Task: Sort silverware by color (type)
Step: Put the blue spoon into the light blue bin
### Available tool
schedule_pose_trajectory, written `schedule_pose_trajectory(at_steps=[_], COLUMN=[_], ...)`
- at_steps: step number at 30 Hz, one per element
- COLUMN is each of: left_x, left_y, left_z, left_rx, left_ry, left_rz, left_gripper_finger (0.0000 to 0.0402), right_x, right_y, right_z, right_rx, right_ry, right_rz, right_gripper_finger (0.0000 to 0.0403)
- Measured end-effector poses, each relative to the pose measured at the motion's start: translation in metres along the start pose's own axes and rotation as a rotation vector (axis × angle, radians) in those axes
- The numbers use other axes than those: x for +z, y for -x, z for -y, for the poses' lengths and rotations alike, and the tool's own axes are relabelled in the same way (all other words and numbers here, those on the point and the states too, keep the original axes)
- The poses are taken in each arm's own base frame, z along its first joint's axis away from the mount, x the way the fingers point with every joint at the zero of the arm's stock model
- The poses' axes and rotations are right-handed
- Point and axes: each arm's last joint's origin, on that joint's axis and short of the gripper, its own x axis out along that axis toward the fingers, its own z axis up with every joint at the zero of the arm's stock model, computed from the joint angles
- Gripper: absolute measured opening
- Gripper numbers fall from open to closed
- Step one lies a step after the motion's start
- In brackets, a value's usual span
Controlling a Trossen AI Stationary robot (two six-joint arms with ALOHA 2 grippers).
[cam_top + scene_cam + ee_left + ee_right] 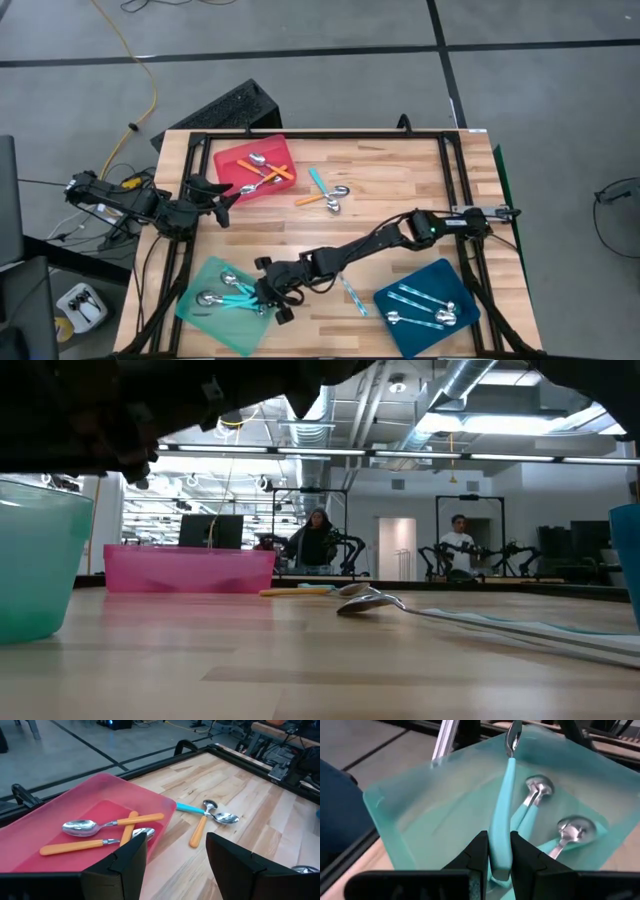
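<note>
Your right gripper (pixel 496 851) reaches across the desk (pixel 400 185), fingers clamping a turquoise spoon (pixel 501 820) above the mint-green tray (pixel 420 800); your left gripper (pixel 175 857) waits, fingers wide, beside the red tray (pixel 75 807).

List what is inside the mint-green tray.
The mint-green tray holds at least three turquoise spoons, plus another gripped by the right tool. That tool hides the spoons' handle ends.
</note>
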Motion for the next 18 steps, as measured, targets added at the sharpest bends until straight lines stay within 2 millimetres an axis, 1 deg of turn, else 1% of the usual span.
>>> schedule_pose_trajectory(at_steps=[4, 9, 18], left_x=[0.0000, 0.0000, 0.0001], left_y=[0.0000, 0.0000, 0.0000], left_z=[0.0000, 0.0000, -0.0001], left_rx=[0.000, 0.000, 0.003], left_ry=[-0.003, -0.003, -0.003], left_rz=[0.000, 0.000, 0.002], left_gripper_finger=[0.0190, 0.0190, 0.0190], right_x=[-0.0012, -0.0057, -0.0055], right_y=[-0.0005, -0.0014, -0.0003], right_z=[0.0011, 0.0044, 0.0092], right_rx=[0.009, 0.075, 0.072], right_ry=[-0.045, -0.104, -0.106], right_rz=[-0.004, -0.023, -0.023], right_gripper_finger=[0.0077, 0.0077, 0.0077])
